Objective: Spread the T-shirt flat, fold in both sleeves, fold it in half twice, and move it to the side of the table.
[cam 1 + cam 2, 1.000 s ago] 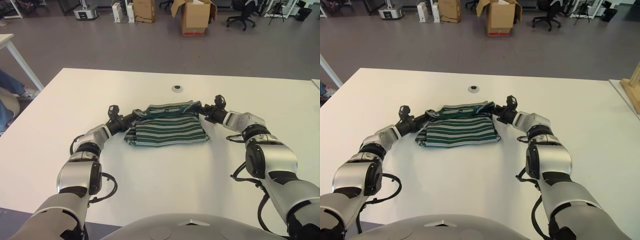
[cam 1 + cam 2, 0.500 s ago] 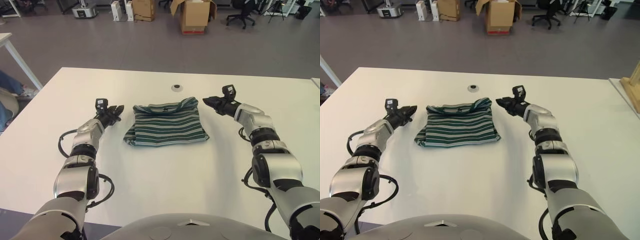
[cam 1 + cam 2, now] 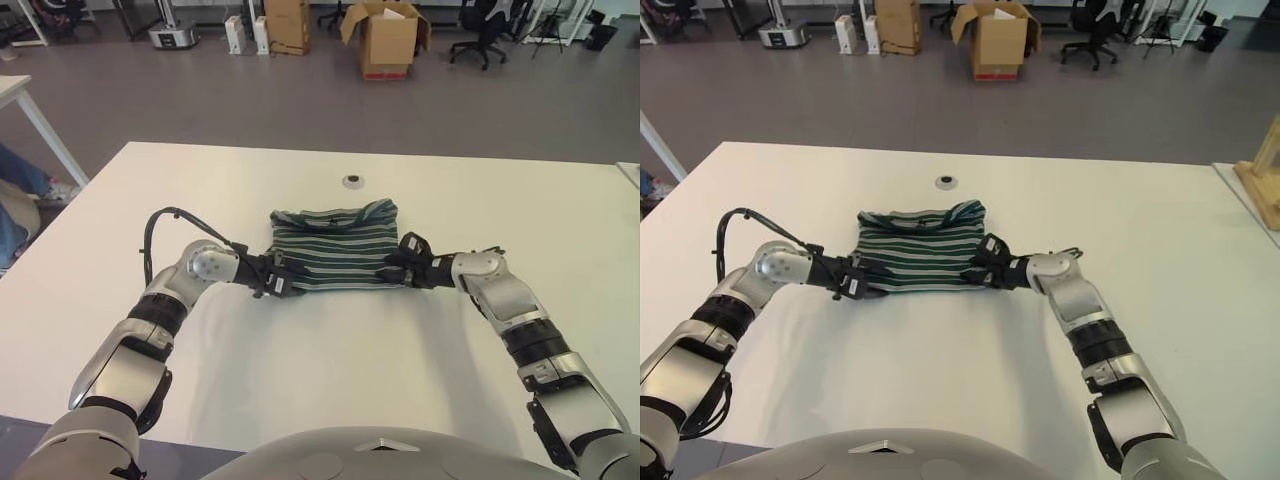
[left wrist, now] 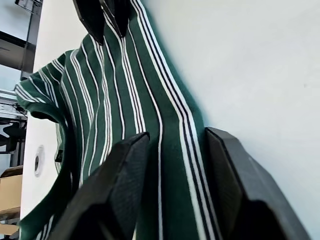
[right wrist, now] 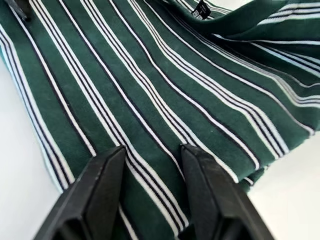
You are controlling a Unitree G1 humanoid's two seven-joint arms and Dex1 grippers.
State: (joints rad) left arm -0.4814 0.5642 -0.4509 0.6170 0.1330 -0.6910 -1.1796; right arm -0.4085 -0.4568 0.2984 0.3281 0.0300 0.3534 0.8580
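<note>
Left: my left gripper [image 3: 278, 282] lies low on the white table [image 3: 300, 360] at the near-left corner of the T-shirt [image 3: 335, 247]. Its two black, blunt, matte fingers [image 4: 117, 200] are spread apart, and the striped cloth lies flat in the gap between them.

Centre: the T-shirt rests in the middle of the table as a folded, roughly rectangular pad. The fabric is a soft green knit with thin white and dark stripes running left to right. Its near hem is straight. At the far edge the collar band stands up slightly in a loose curve, and a small dark label shows inside it. Beyond the shirt, a small round disc [image 3: 353, 181] sits in the smooth tabletop.

Right: my right gripper [image 3: 393, 274] lies at the near-right corner of the shirt, mirroring the left. Its fingers are likewise parted, with the cloth lying between them. Both forearms lie close to the table surface.
</note>
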